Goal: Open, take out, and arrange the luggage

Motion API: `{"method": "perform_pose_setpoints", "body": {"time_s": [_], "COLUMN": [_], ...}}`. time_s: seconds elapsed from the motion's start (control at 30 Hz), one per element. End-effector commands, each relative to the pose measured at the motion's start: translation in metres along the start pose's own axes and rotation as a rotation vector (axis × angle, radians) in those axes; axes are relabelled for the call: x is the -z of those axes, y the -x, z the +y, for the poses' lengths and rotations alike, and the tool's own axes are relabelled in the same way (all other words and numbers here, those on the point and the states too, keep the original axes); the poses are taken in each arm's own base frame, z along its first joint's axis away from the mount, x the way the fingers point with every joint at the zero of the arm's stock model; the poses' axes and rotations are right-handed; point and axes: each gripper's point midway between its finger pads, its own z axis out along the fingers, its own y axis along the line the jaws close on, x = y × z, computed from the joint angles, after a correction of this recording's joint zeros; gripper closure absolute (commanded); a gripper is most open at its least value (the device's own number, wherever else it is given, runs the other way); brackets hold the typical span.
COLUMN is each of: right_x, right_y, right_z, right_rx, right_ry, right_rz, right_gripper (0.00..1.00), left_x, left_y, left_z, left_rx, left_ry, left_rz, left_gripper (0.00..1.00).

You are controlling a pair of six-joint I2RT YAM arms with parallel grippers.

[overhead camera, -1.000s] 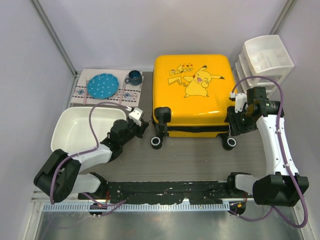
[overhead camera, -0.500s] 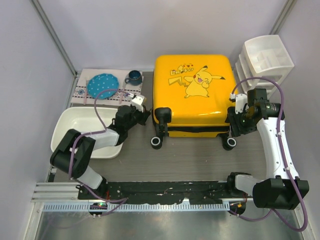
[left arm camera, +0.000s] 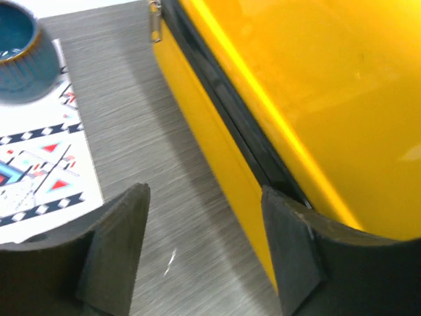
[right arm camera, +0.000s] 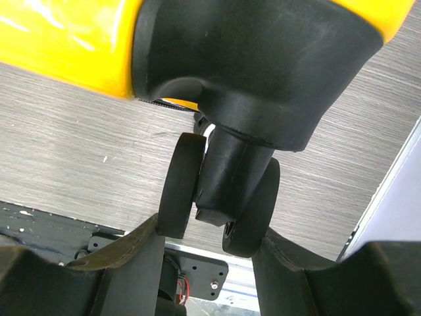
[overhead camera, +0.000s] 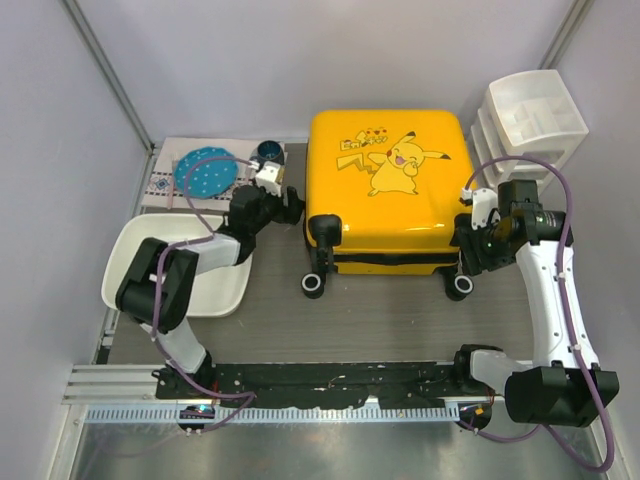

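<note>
The luggage [overhead camera: 385,180] lies flat and closed mid-table, a yellow hard shell with a cartoon print on top and black wheels toward me. My left gripper [overhead camera: 291,207] is at its left side, open [left arm camera: 204,197], with only table between the fingers [left arm camera: 118,243]. The black zipper band [left arm camera: 230,112] and a zipper pull [left arm camera: 154,20] run just ahead of it. My right gripper [overhead camera: 463,268] is at the front right corner, shut on the twin wheel [right arm camera: 220,197], one finger pressing each side.
A white tray [overhead camera: 150,250] lies at the left under my left arm. Behind it a patterned placemat [overhead camera: 165,185] carries a blue plate [overhead camera: 207,170] and a blue cup [left arm camera: 20,52]. A white drawer unit [overhead camera: 530,120] stands at the back right.
My left arm has swung back along the luggage's left side, toward the cup, and its jaws have gone from shut to open. The right arm has stayed on the wheel.
</note>
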Motion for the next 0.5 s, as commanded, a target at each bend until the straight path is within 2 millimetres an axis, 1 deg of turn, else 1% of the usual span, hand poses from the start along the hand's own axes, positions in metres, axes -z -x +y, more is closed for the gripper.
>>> {"method": "perform_pose_setpoints", "body": {"time_s": [0.0, 0.03, 0.07, 0.1, 0.13, 0.17, 0.2, 0.23, 0.27, 0.3, 0.33, 0.37, 0.4, 0.43, 0.47], "right_x": [0.019, 0.019, 0.017, 0.017, 0.016, 0.01, 0.008, 0.005, 0.007, 0.011, 0.014, 0.029, 0.037, 0.045, 0.058], "right_y": [-0.035, -0.032, -0.031, -0.031, -0.032, -0.038, -0.041, -0.044, -0.041, -0.038, -0.031, -0.013, -0.004, 0.006, 0.024], "right_z": [0.042, 0.047, 0.049, 0.051, 0.053, 0.057, 0.059, 0.061, 0.063, 0.064, 0.064, 0.063, 0.063, 0.063, 0.059], "right_rx": [0.095, 0.097, 0.098, 0.101, 0.109, 0.109, 0.115, 0.105, 0.092, 0.085, 0.08, 0.09, 0.117, 0.136, 0.138], "right_ry": [0.202, 0.23, 0.236, 0.246, 0.257, 0.276, 0.291, 0.303, 0.316, 0.33, 0.345, 0.35, 0.355, 0.358, 0.332], "right_rz": [0.069, 0.046, 0.031, 0.022, 0.018, 0.034, 0.045, 0.061, 0.061, 0.06, 0.051, -0.021, -0.058, -0.097, -0.164], "right_gripper": [0.99, 0.99, 0.99, 0.99, 0.99, 0.99, 0.99, 0.99, 0.78, 0.7, 0.61, 0.42, 0.33, 0.27, 0.24], "left_x": [0.033, 0.043, 0.066, 0.077, 0.091, 0.109, 0.119, 0.131, 0.144, 0.152, 0.163, 0.17, 0.183, 0.192, 0.198], "left_y": [0.047, 0.049, 0.061, 0.057, 0.046, 0.059, 0.06, 0.047, 0.055, 0.051, 0.036, 0.034, 0.036, 0.03, 0.026], "left_z": [-0.016, -0.015, -0.021, -0.023, -0.027, -0.039, -0.047, -0.053, -0.061, -0.066, -0.067, -0.07, -0.082, -0.088, -0.093], "left_rx": [0.063, 0.055, 0.058, 0.067, 0.084, 0.076, 0.08, 0.102, 0.099, 0.107, 0.135, 0.124, 0.112, 0.102, 0.08], "left_ry": [-0.091, -0.091, -0.091, -0.088, -0.087, -0.134, -0.157, -0.179, -0.204, -0.222, -0.211, -0.223, -0.281, -0.297, -0.303], "left_rz": [-0.077, -0.067, -0.056, -0.03, 0.039, 0.027, 0.041, 0.111, 0.101, 0.122, 0.189, 0.198, 0.192, 0.216, 0.224], "left_gripper": [0.2, 0.2, 0.19, 0.18, 0.17, 0.17, 0.17, 0.17, 0.17, 0.18, 0.18, 0.19, 0.2, 0.17, 0.14]}}
